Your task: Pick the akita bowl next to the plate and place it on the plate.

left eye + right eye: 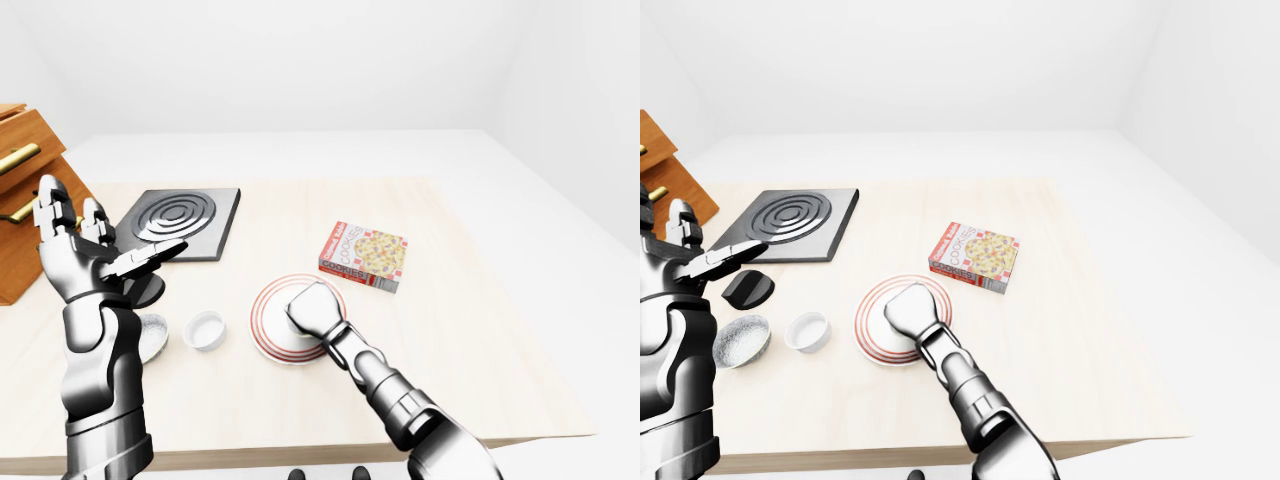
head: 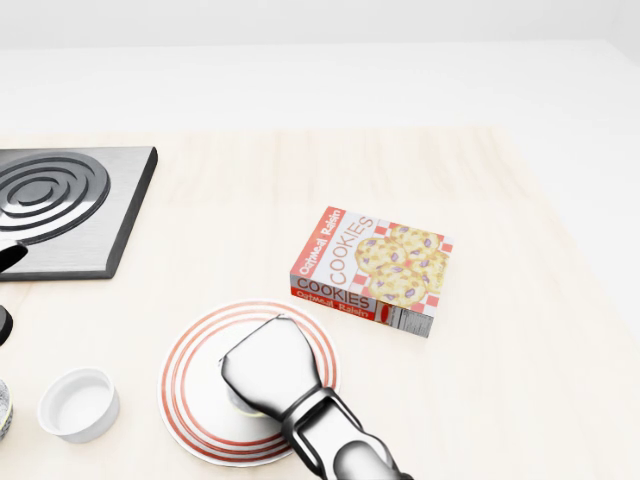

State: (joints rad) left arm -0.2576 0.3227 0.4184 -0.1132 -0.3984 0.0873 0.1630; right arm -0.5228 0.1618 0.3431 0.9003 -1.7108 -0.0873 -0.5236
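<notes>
Two silver robot hands show above a pale wooden table. In the head view, the right hand reaches in from 6 o'clock and sits knuckles-up over the middle of a white plate ringed in red. Its fingers are tucked out of sight beneath it, so I cannot tell whether they are clenched or released. The akita bowl is almost wholly hidden under that hand, over the plate; only a pale sliver peeks out at the hand's 8 o'clock edge. A cookie box lies flat at 2 o'clock from the plate, apart from it. A small white ramekin sits near the plate at 9 o'clock, and a dark stove lies well apart at 10 o'clock. In the left-eye view, the left hand is raised at 9 o'clock, fingers spread wide, grasping nothing. In the right-eye view, a grey bowl rests just beside the ramekin, at its 9 o'clock.
</notes>
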